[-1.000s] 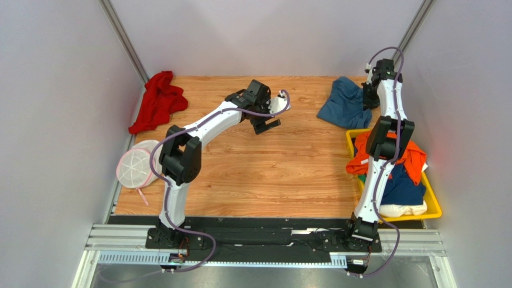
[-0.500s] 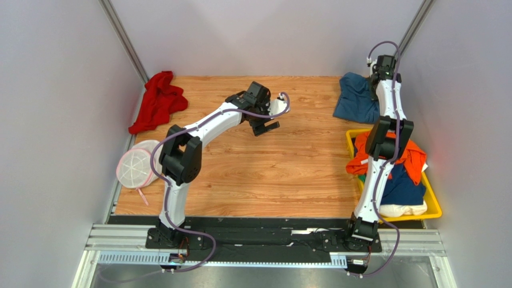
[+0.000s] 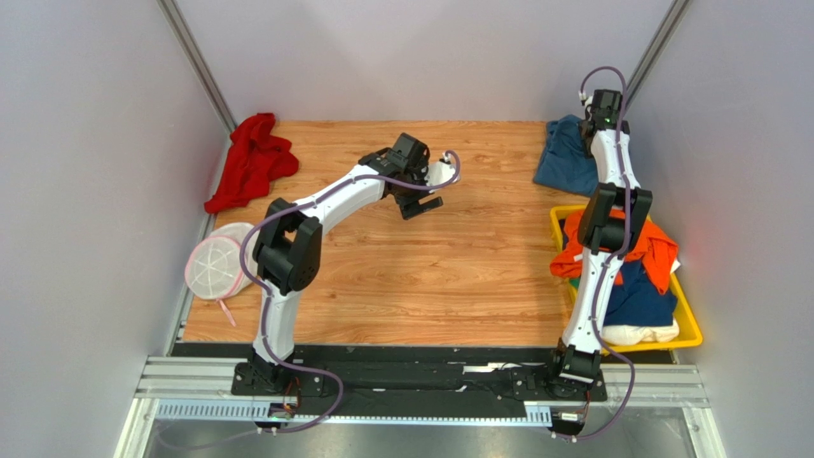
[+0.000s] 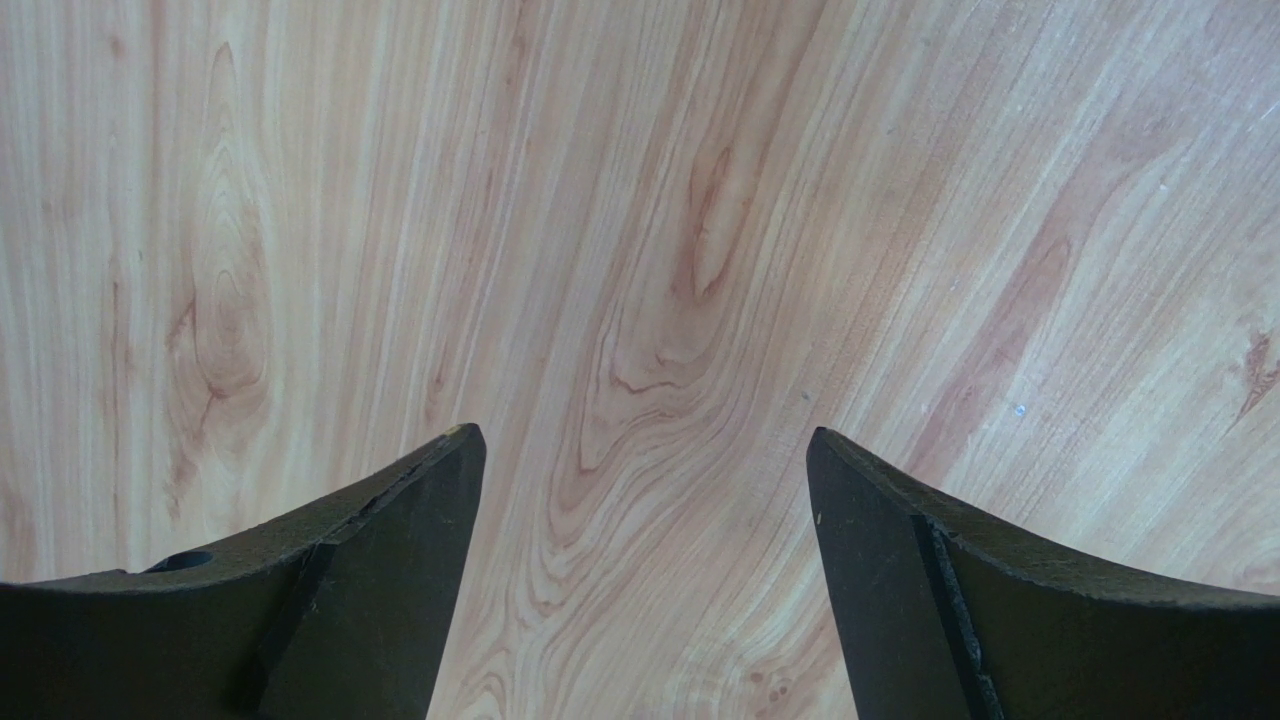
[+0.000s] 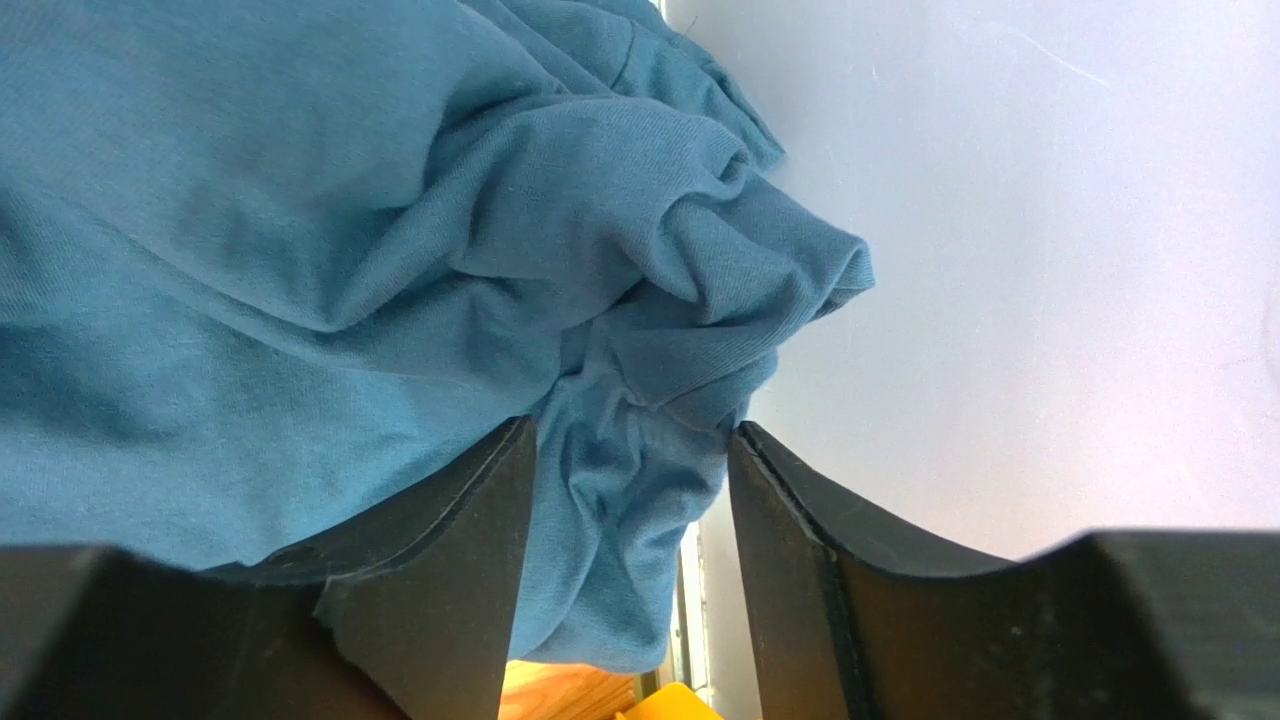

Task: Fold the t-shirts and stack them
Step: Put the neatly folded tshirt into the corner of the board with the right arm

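Observation:
The slate-blue t-shirt [image 3: 564, 157] lies bunched at the table's back right corner, against the wall. My right gripper [image 3: 589, 129] is over it and opening to let go of it; in the right wrist view the blue cloth [image 5: 376, 195] fills the gap between the jaws [image 5: 631, 428]. Orange [image 3: 659, 243], navy [image 3: 642, 301] and cream [image 3: 642, 333] t-shirts are piled in a yellow bin [image 3: 690, 336]. My left gripper [image 3: 421, 200] is open and empty above bare wood at the table's middle back, as the left wrist view [image 4: 646, 435] shows.
A crumpled red cloth [image 3: 250, 160] lies at the back left corner. A round white-and-pink mesh disc [image 3: 218, 263] lies at the left edge. Grey walls close in the table on the left, back and right. The yellow bin stands along the right edge.
My right gripper has moved back and to the right, dragging the blue t-shirt into the back right corner. My left gripper has barely moved.

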